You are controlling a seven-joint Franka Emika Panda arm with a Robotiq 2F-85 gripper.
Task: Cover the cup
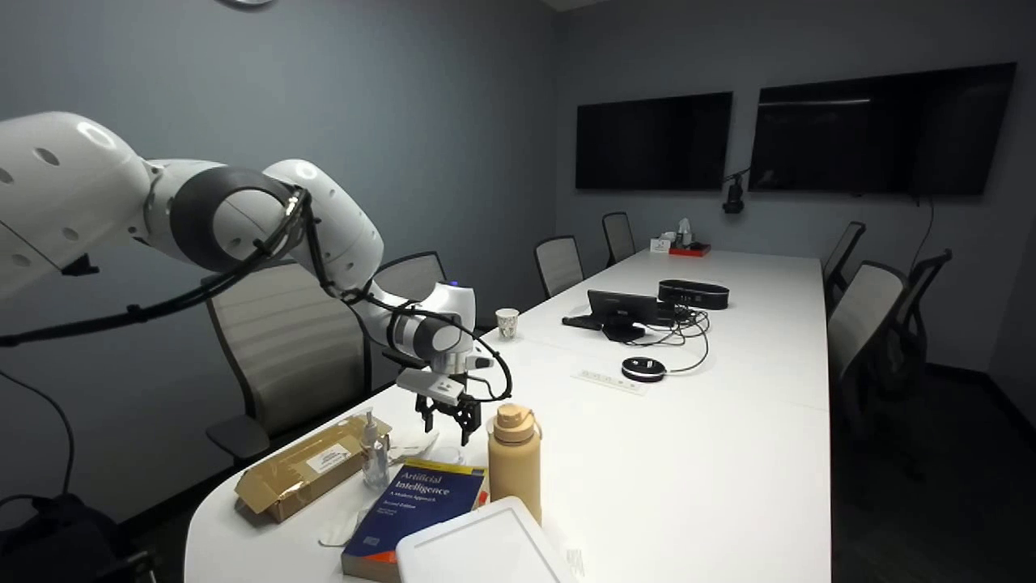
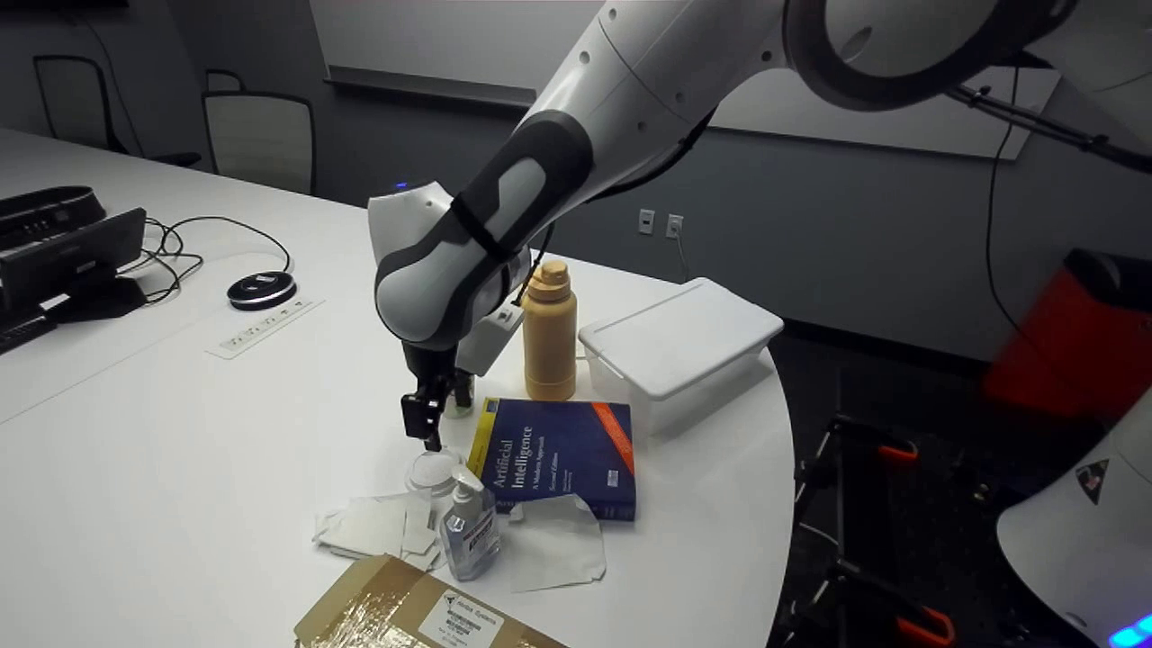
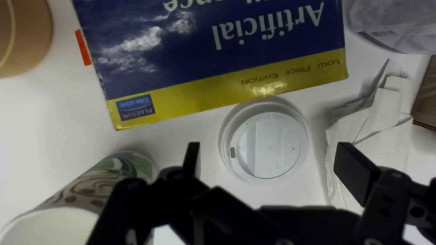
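Note:
An open patterned paper cup shows at the lower left of the wrist view (image 3: 98,183), its mouth toward the camera; in an exterior view it is mostly hidden behind the gripper (image 2: 460,407). A white lid (image 3: 269,146) lies on the table beside the book's yellow edge; it also shows in both exterior views (image 1: 447,456) (image 2: 434,470). The tall tan tumbler (image 1: 515,470) (image 2: 550,337) stands upright with its own cap on; part of it shows in the wrist view (image 3: 22,37). My gripper (image 3: 272,161) (image 1: 447,431) (image 2: 447,421) is open and empty above the lid, one finger on each side.
A blue book (image 2: 558,454), a sanitizer bottle (image 2: 470,531), napkins (image 2: 369,526) and a cardboard box (image 2: 409,607) crowd the lid. A white-lidded plastic box (image 2: 684,333) stands beside the tumbler. Another paper cup (image 1: 507,322) and conference devices (image 1: 623,312) stand farther off.

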